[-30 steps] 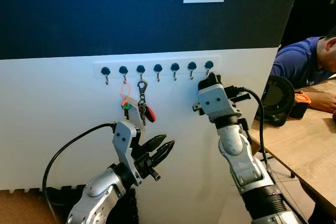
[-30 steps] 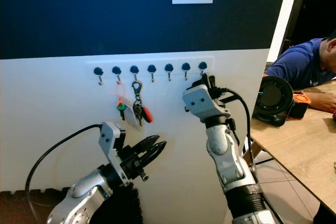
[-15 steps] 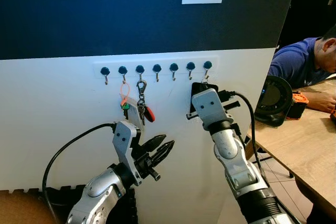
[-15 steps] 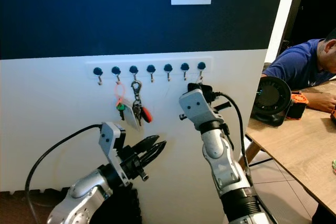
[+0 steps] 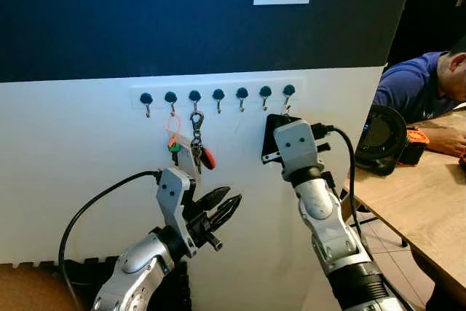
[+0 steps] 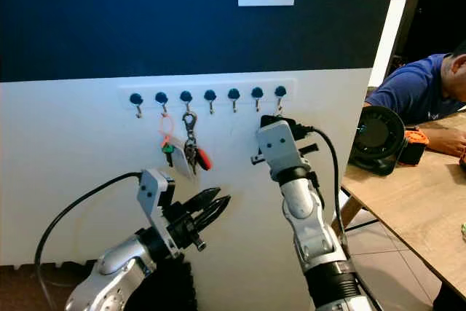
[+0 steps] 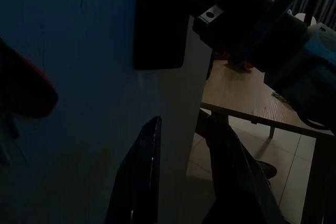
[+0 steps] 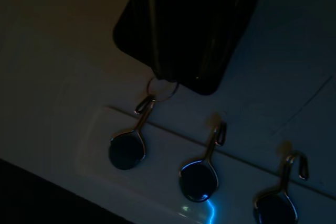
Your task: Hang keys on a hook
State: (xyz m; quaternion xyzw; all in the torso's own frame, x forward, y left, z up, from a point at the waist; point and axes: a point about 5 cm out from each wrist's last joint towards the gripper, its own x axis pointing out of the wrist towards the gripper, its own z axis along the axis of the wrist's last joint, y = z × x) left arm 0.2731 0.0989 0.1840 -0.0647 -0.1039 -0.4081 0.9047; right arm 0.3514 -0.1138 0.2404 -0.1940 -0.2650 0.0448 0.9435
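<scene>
While ring meets hook: right pincer clamps black key fob.
Risk: ring slips off rightmost hook upon release.
Left pincer: slightly parted, empty.

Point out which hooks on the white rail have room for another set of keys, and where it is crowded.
Free: the far-left hook, and the three hooks from to, bordered by the dark key bunch with a red tag and the right gripper. Crowded: the orange-looped keys beside that bunch, and the far-right hook, where the gripper's black key fob has its ring.

right gripper fingers hidden, person cropped
</scene>
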